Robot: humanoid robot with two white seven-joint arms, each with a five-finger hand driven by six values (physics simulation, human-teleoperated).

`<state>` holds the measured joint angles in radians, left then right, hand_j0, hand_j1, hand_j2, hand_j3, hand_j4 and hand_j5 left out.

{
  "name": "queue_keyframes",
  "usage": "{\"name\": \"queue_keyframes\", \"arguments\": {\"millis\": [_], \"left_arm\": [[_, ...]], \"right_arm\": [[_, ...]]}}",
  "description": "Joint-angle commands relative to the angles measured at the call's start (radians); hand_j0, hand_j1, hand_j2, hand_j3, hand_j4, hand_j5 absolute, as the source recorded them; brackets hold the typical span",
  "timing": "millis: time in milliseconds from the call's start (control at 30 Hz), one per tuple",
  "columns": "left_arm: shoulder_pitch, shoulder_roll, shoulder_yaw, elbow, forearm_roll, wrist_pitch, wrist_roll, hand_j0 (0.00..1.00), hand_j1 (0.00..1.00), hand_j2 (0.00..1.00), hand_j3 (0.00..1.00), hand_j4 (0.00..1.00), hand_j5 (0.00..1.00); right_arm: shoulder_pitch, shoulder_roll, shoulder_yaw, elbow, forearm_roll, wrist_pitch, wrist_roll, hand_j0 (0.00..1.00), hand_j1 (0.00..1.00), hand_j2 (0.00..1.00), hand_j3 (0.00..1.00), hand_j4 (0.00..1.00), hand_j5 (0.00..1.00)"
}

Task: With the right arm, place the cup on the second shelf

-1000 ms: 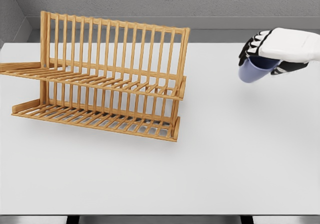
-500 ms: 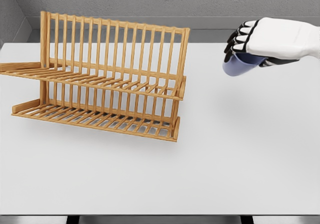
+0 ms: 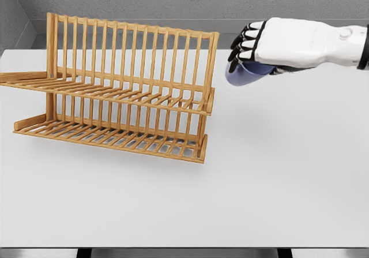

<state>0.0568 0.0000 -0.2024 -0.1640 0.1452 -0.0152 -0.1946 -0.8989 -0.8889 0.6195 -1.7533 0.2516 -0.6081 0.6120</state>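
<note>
A wooden two-tier dish rack [image 3: 121,90] stands on the left half of the white table [image 3: 265,171]. Its upper shelf [image 3: 115,93] and lower shelf [image 3: 109,134] are made of slats and hold nothing. My right hand [image 3: 245,53] comes in from the right edge and hovers in the air just right of the rack's top corner, at about the height of the upper shelf's back rail. Its fingers are curled around a blue cup [image 3: 245,73], which shows only partly beneath the palm. The left arm is out of view.
A grey wall runs along the back of the table. The rack's tall slatted back stands between the hand and the shelves' left part.
My right hand has carried the blue cup leftward and slightly upward, from the right edge of the view to just beside the rack's upper right corner.
</note>
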Motion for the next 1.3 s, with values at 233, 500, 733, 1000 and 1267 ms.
{"name": "queue_keyframes", "arguments": {"millis": [233, 500, 733, 1000, 1267], "left_arm": [[0.0, 0.0, 0.0, 0.0, 0.001, 0.0, 0.0, 1.0, 1.0, 1.0, 1.0, 1.0, 1.0], [0.0, 0.0, 0.0, 0.0, 0.001, 0.0, 0.0, 1.0, 1.0, 1.0, 1.0, 1.0, 1.0], [0.0, 0.0, 0.0, 0.0, 0.001, 0.0, 0.0, 1.0, 1.0, 1.0, 1.0, 1.0, 1.0], [0.0, 0.0, 0.0, 0.0, 0.001, 0.0, 0.0, 1.0, 1.0, 1.0, 1.0, 1.0, 1.0], [0.0, 0.0, 0.0, 0.0, 0.001, 0.0, 0.0, 1.0, 1.0, 1.0, 1.0, 1.0, 1.0]], "right_arm": [[-0.023, 0.053, 0.054, 0.0, -0.006, -0.001, -0.001, 0.67, 0.67, 0.67, 0.67, 0.67, 0.67], [-0.077, 0.116, 0.114, 0.0, -0.006, 0.001, -0.001, 0.67, 0.67, 0.67, 0.67, 0.67, 0.67], [-0.091, 0.137, 0.158, 0.0, -0.006, 0.008, -0.001, 0.67, 0.67, 0.67, 0.67, 0.67, 0.67], [-0.097, 0.145, 0.192, 0.0, -0.003, 0.016, -0.001, 0.67, 0.67, 0.67, 0.67, 0.67, 0.67], [-0.1, 0.148, 0.215, 0.0, -0.002, 0.024, -0.001, 1.0, 1.0, 1.0, 1.0, 1.0, 1.0]]}}
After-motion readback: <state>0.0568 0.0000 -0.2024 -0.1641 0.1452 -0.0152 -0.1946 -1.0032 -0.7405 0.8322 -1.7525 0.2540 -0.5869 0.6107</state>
